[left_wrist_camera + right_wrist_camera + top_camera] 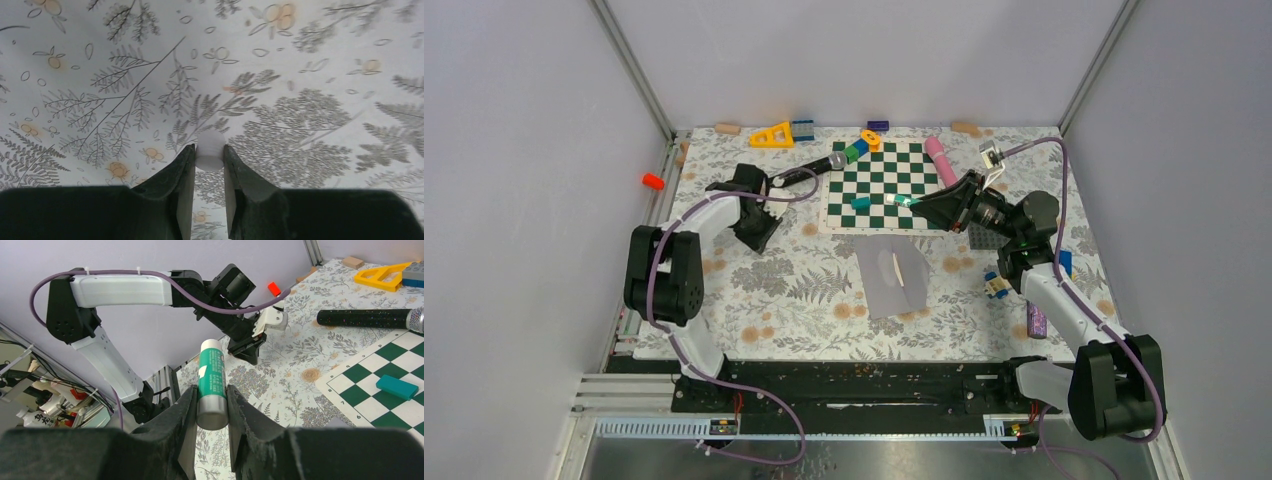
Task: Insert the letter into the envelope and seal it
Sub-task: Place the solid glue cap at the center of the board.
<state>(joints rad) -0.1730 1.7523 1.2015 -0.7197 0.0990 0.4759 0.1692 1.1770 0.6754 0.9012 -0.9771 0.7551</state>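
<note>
Clamping a green-and-white glue stick in the right gripper, jaws narrowed onto its barrel, lower end showing between the fingers. Pinching a small white round piece in the left gripper, jaws nearly together; hard to name, only its top showing. Spotting the envelope flat on the floral cloth, just nearside of the chessboard, apart from both grippers; pale patch on it too small to read.

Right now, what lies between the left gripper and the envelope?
Only bare floral tablecloth lies between the left gripper and the envelope, as the top view shows.
</note>
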